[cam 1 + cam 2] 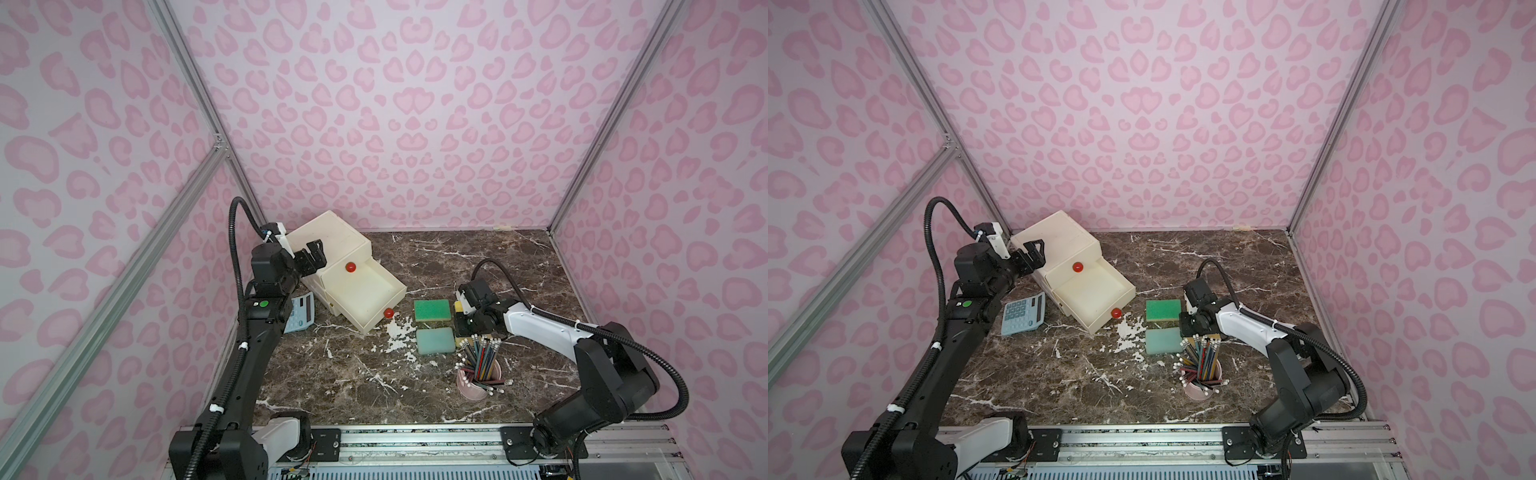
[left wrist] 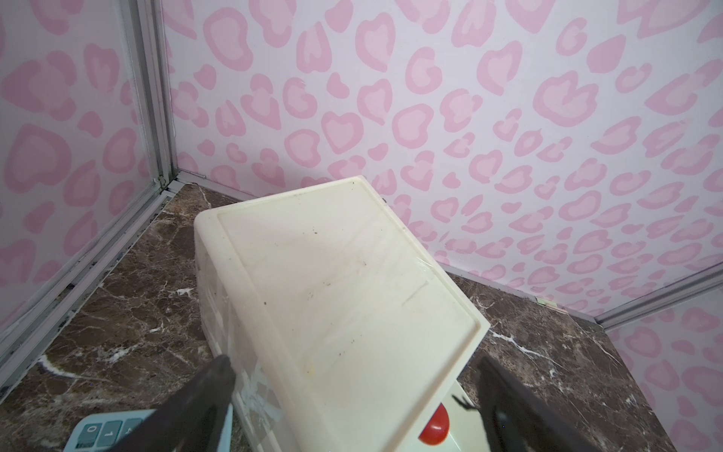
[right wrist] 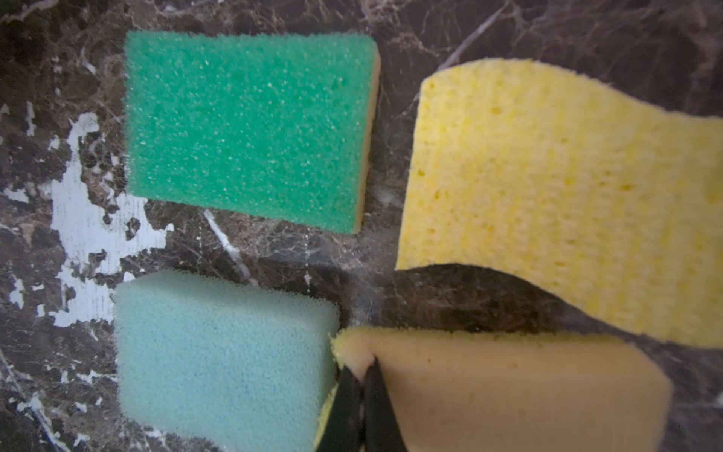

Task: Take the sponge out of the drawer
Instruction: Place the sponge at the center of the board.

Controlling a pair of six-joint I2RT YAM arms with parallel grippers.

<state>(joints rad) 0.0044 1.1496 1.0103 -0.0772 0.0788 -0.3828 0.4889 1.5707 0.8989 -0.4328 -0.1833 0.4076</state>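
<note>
the tan sponge was out of the drawer. the right fingers were shut tight on one corner of it. i could not tell if it lay on the desk or hung just over it. in a top view these fingers were at 3 o'clock from the pulled-out drawer, well apart from it. a green sponge lay at 10 o'clock from the right fingers and a light blue sponge at 8 o'clock, both close by. a yellow sponge lay near too. the left fingers were spread wide and held nothing, over the white box, at 10 o'clock from the drawer.
</note>
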